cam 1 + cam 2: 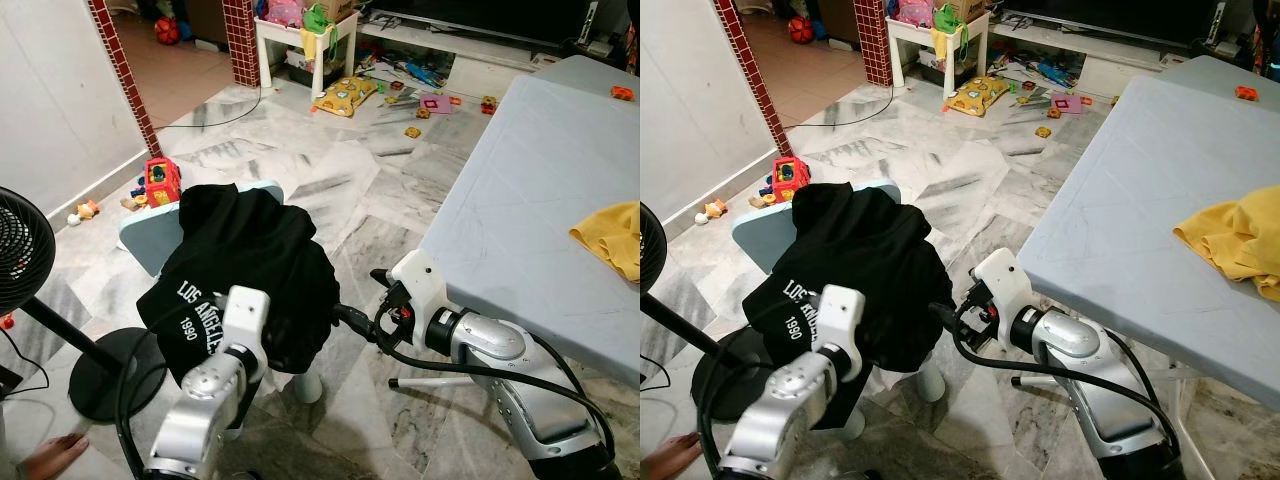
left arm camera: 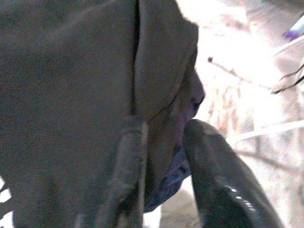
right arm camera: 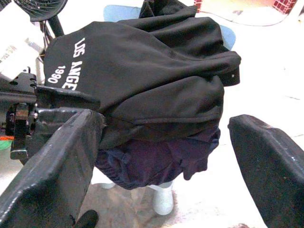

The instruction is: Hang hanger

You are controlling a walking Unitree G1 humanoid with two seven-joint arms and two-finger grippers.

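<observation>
Where draped: black hoodie [image 1: 240, 265] (over stool [image 1: 150, 235])

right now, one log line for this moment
left tool: at black hoodie | right tool: open, facing hoodie | hoodie: heaped on stool

Black fan [image 1: 20, 250] on its round base [image 1: 115, 375] stands off to the left, next to a small light-blue stool [image 1: 150, 240]. Grey table [image 1: 530, 200] on the right has a yellow cloth [image 1: 612, 240] on it. Toys [image 1: 400, 100] are scattered over the marble floor [image 1: 330, 170] further back, plus a red toy [image 1: 160, 180] near the wall [image 1: 50, 100].
</observation>
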